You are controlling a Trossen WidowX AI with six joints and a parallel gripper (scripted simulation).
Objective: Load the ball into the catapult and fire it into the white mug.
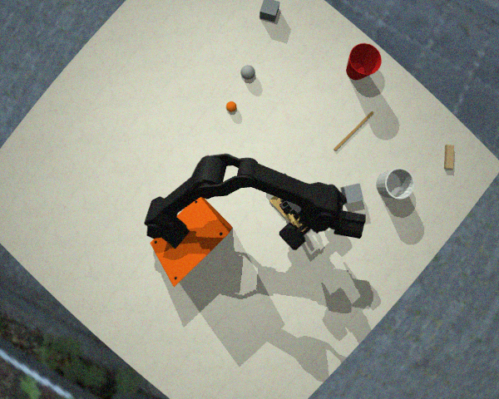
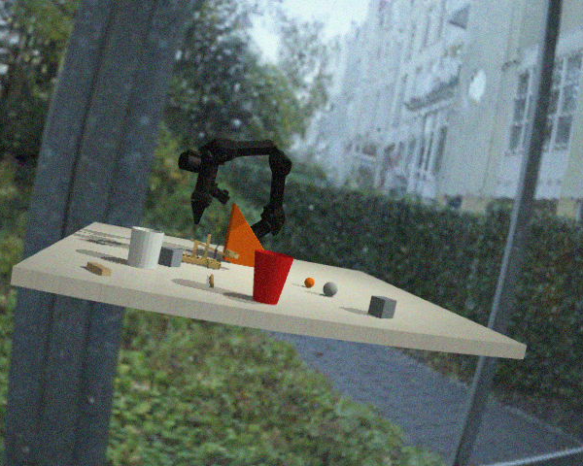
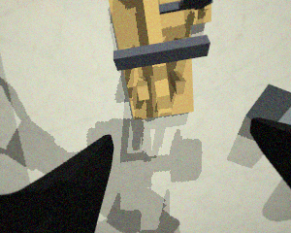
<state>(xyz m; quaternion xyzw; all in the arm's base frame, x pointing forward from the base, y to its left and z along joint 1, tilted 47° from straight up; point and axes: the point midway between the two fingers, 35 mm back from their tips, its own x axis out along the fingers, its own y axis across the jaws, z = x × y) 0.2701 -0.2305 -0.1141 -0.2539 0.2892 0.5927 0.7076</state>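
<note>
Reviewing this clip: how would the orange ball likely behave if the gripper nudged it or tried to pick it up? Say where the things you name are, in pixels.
The orange ball (image 1: 231,106) (image 2: 309,282) looks round and rests on the bare tabletop (image 1: 112,129) (image 2: 382,290), so a nudge would probably set it rolling. Its smooth, curved surface might slip from an off-centre pinch.

From my exterior cam: pale bldg facade w/ windows, dark green hedge, wide blue-grey metal post at left, grey paved path below. Soft daylight; bkgd blurry. Top cam: blue-grey paving round the tabletop.
</note>
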